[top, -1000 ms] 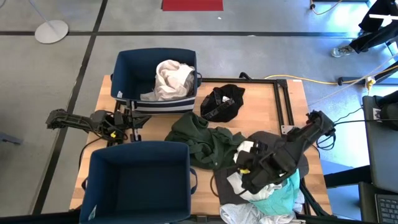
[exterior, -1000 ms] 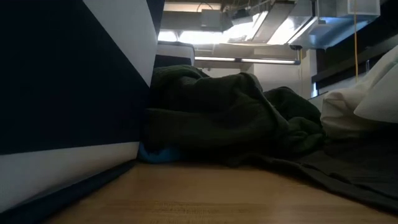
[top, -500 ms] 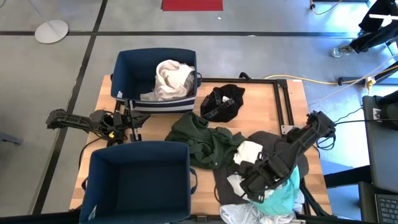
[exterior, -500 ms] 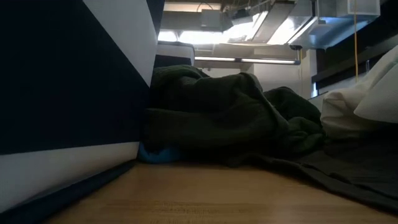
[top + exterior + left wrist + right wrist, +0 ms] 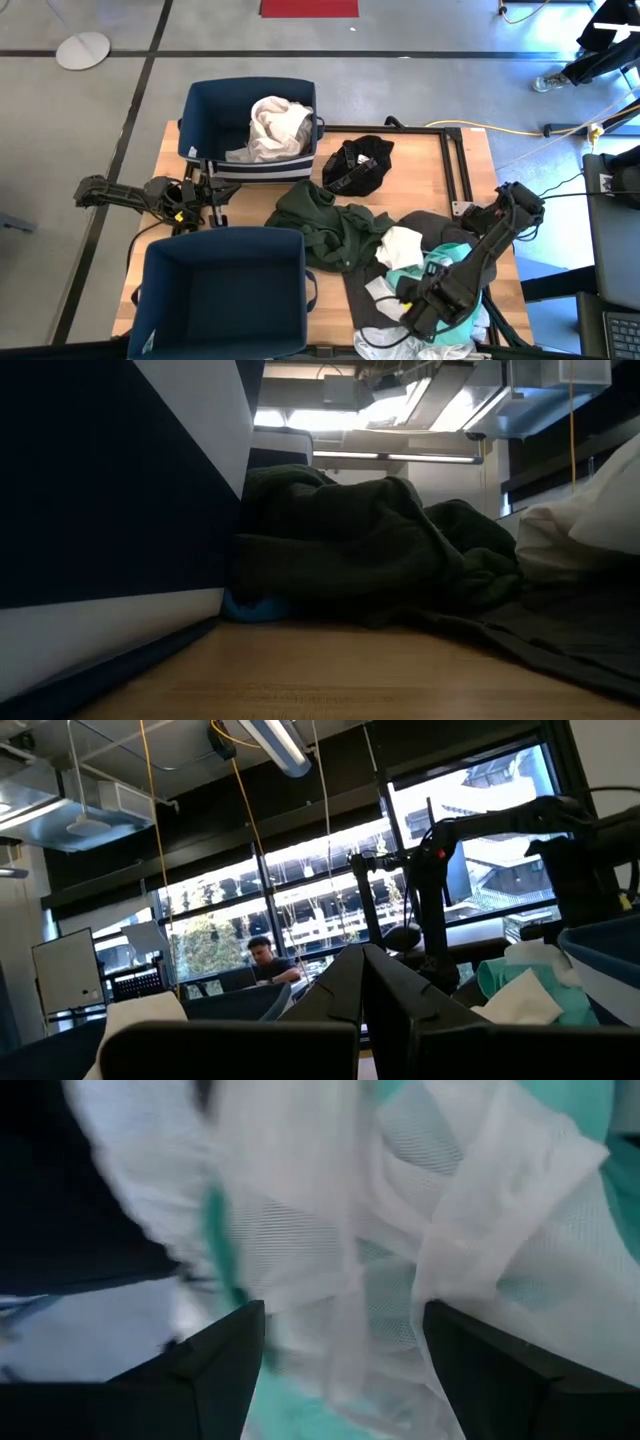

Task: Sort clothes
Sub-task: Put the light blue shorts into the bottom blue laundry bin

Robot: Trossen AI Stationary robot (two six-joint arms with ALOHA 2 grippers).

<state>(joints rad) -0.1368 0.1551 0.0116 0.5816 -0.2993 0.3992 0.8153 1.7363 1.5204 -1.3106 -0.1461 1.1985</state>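
Over the pile's near edge, my right gripper (image 5: 428, 312) spreads wide above pale mesh garment (image 5: 400, 1260); one white garment (image 5: 278, 125) binned, most left.

Robotics lab or test workshop. Wooden surface (image 5: 420, 180) stands on bare grey concrete floor (image 5: 120, 90) marked with dark tape lines (image 5: 150, 68). Yellow cable (image 5: 540, 130) trails across floor far from round white stand base (image 5: 83, 49). Left wrist view: exposed ceiling duct (image 5: 75, 805), hanging tube light (image 5: 278, 745), tall dark-framed windows (image 5: 300, 910), monitor (image 5: 68, 970), person (image 5: 264, 960) seated at desk, other dark equipment arms (image 5: 440, 850) against glass. Low view: bright overhead light strips (image 5: 400, 440).
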